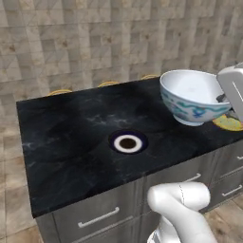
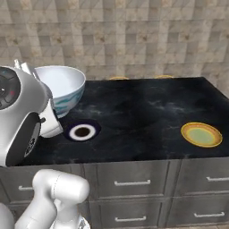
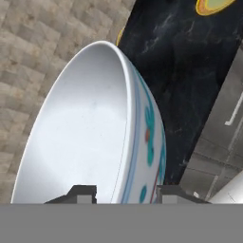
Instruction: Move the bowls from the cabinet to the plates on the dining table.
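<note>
The white bowl with the blue-teal pattern (image 1: 194, 102) is held up in the air over the dining table (image 1: 85, 142), which has a black marble top with white veins. The bowl is gripped at its rim by the gripper (image 3: 127, 193). In the hand view, one dark finger (image 3: 78, 193) is seen inside the bowl and the other finger is seen outside it, so the rim is pinched between them. The bowl is tilted a little, and its white inside is seen in all three views.

In the left base view, the bowl is seen at about 2 o'clock, just above an orange-yellow plate (image 1: 228, 123). Part of that plate is hidden behind the bowl and the white arm. The bowl does not touch the plate.

In the right base view, the bowl (image 2: 60, 89) is seen at 10 o'clock, beside the big white arm. The same orange-yellow plate (image 2: 201, 134) is seen at 4 o'clock, well apart from the bowl. A small round dish with a dark ring and a dark middle (image 2: 82, 131) is seen on the table, near the bowl. Grey drawers with silver handles (image 2: 132, 179) are seen under the table top. A tiled wall (image 1: 71, 42) is seen behind the table.
</note>
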Robot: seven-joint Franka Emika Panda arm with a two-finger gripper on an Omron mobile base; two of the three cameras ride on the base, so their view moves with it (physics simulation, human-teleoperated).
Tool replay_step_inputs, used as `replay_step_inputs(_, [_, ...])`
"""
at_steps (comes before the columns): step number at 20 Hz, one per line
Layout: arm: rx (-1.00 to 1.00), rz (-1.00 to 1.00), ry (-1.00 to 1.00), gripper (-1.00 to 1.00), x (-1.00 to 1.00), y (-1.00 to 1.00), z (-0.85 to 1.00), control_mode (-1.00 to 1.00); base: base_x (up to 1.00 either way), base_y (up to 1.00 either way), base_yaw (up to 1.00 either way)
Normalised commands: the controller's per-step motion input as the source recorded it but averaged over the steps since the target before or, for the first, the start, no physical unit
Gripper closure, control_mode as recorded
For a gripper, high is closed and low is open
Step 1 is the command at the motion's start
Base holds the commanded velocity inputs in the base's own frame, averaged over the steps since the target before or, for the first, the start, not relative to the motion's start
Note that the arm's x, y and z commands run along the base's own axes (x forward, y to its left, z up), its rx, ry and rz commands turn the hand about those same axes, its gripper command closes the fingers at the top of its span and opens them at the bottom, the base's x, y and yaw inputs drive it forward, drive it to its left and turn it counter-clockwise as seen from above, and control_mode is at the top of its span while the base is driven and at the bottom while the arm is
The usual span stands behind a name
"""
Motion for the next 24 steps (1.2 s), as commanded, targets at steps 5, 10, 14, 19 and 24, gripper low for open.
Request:
replay_step_inputs(5, [0.00, 0.00, 0.00, 1.00, 0.00, 0.00, 0.00, 1.00, 0.72, 0.00, 0.45])
replay_step_inputs(10, [0.00, 0.00, 0.00, 1.00, 0.00, 0.00, 0.00, 1.00, 0.12, 0.00, 0.14])
replay_step_inputs(14, [0.00, 0.00, 0.00, 1.00, 0.00, 0.00, 0.00, 1.00, 0.00, 0.00, 0.00])
replay_step_inputs(19, [0.00, 0.00, 0.00, 1.00, 0.00, 0.00, 0.00, 1.00, 0.00, 0.00, 0.00])
replay_step_inputs(24, [0.00, 0.00, 0.00, 1.00, 0.00, 0.00, 0.00, 1.00, 0.00, 0.00, 0.00])
